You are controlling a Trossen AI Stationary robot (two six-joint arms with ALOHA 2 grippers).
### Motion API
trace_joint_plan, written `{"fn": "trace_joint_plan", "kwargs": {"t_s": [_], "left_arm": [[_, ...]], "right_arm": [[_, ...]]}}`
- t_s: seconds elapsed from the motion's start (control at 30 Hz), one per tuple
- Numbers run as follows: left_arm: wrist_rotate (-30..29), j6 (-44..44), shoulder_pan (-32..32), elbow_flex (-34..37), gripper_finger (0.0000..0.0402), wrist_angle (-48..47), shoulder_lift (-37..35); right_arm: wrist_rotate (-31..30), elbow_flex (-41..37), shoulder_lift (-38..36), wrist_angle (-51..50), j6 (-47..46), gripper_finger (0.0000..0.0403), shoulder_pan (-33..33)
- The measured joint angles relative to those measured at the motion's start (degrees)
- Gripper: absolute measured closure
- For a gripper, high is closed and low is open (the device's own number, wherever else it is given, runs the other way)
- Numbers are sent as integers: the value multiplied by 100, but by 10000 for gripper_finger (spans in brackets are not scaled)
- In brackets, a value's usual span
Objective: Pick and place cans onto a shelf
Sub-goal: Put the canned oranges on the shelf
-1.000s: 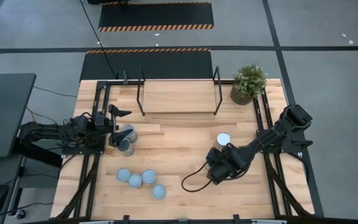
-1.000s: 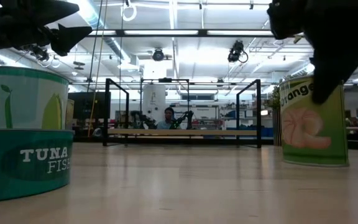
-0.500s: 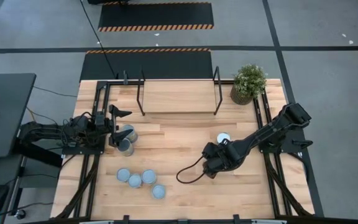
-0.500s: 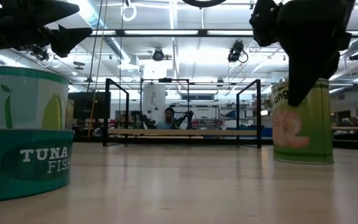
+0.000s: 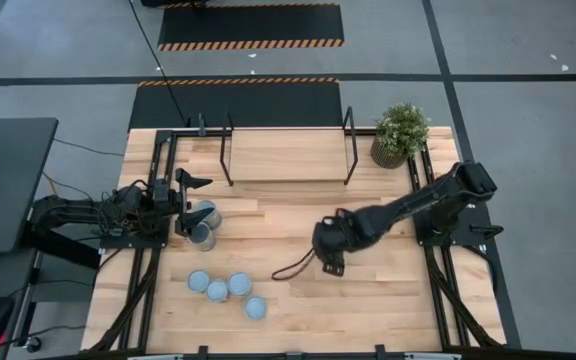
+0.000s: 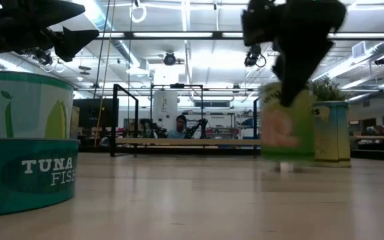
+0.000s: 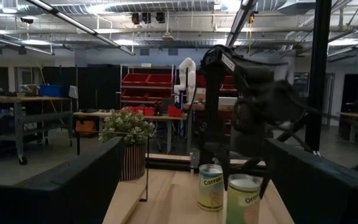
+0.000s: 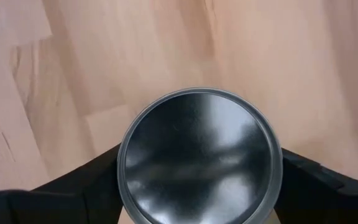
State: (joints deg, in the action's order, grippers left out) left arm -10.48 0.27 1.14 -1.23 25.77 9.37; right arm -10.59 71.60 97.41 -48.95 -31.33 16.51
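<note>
We see a can (image 8: 199, 155) with a shiny, mirror-smooth metal lid, and the can (image 6: 24, 180) nearest the low camera wears a glossy printed paper label. The table (image 5: 298, 300) is pale, smooth wood planks with a satin sheen. The shelf (image 5: 286, 155) pairs light wood with a thin matt black metal frame.
</note>
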Motion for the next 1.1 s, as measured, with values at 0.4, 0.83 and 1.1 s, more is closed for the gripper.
{"fn": "trace_joint_plan", "kwargs": {"t_s": [0.4, 0.83, 1.1], "left_arm": [[-1, -114, -2, 0, 15, -76, 0], [-199, -131, -2, -3, 15, -72, 47], [-197, -266, -2, -2, 15, -266, 76]], "right_arm": [[410, 1382, 80, -616, 2102, 77, -1682], [592, 2542, 805, -1486, 4046, 77, -3095], [883, 2725, 1241, -1534, 4783, 76, -3780]]}}
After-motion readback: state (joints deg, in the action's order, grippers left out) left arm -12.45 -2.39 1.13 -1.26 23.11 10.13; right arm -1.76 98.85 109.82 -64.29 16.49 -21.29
